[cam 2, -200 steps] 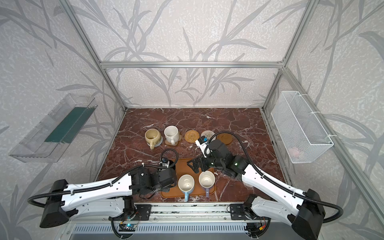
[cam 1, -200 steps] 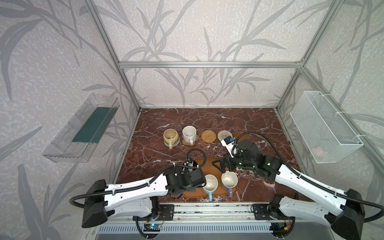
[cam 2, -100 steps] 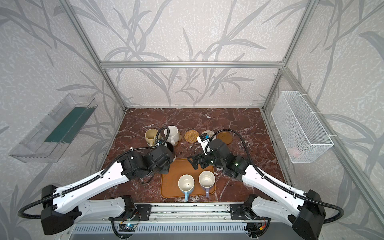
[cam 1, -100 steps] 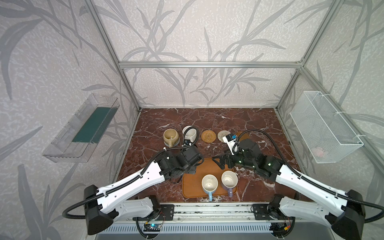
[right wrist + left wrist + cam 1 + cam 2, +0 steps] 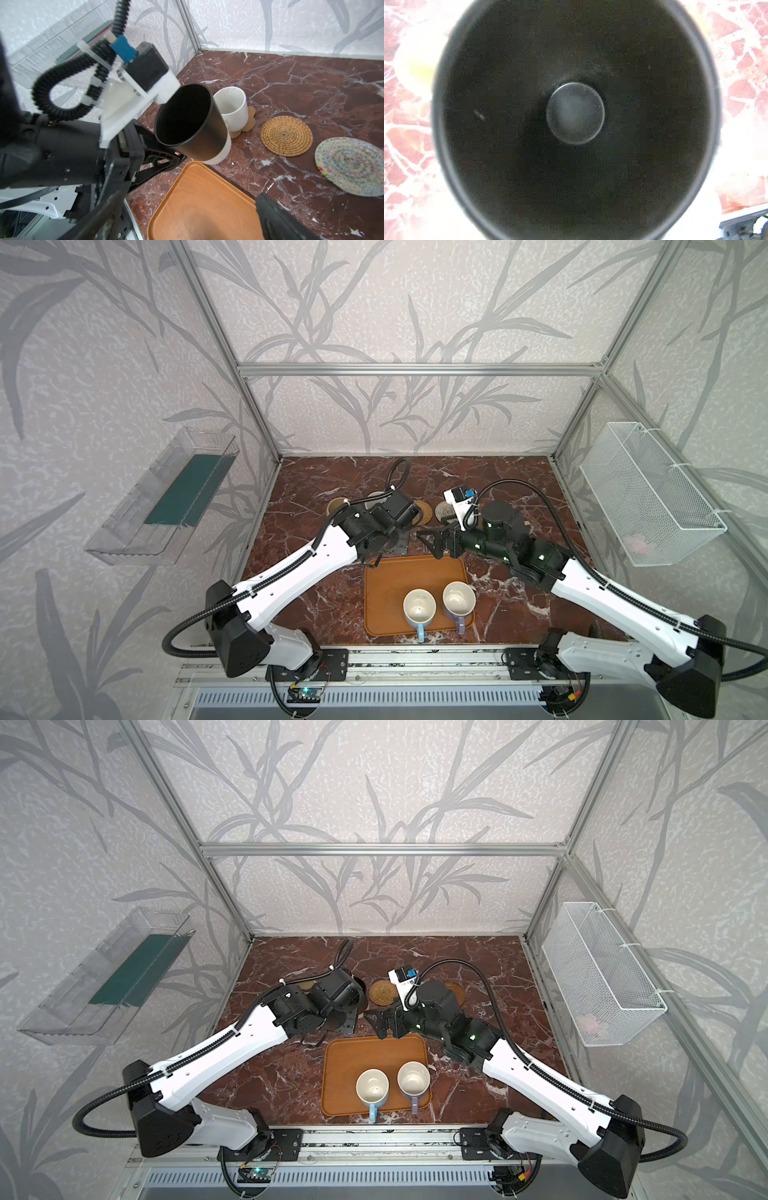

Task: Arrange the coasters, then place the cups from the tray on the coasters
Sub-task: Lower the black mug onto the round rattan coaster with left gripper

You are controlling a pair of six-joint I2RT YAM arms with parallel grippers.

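Note:
My left gripper (image 5: pixel 164 150) is shut on the black cup (image 5: pixel 187 122), which hangs tilted in the air just past the far edge of the orange-brown tray (image 5: pixel 203 203). The left wrist view looks straight down into that cup (image 5: pixel 575 112). Behind it the speckled white cup (image 5: pixel 232 108) stands on the tan paw coaster (image 5: pixel 249 122). The rattan coaster (image 5: pixel 286 136) and the rope coaster (image 5: pixel 351 166) lie bare. On the tray stand a light blue cup (image 5: pixel 419 608) and a lavender cup (image 5: pixel 458 600). My right gripper (image 5: pixel 432 542) is open, empty, over the tray's far edge.
A beige-yellow cup (image 5: pixel 336 506) peeks out behind the left arm at the left end of the row. A brown wooden disc (image 5: pixel 458 994) shows beside the right wrist. A clear bin (image 5: pixel 166 497) hangs on the left wall and a wire basket (image 5: pixel 648 493) on the right wall.
My left arm has lifted the black cup off the tray's near left part and carried it toward the back, up to the coaster row. The right gripper has shifted only slightly.

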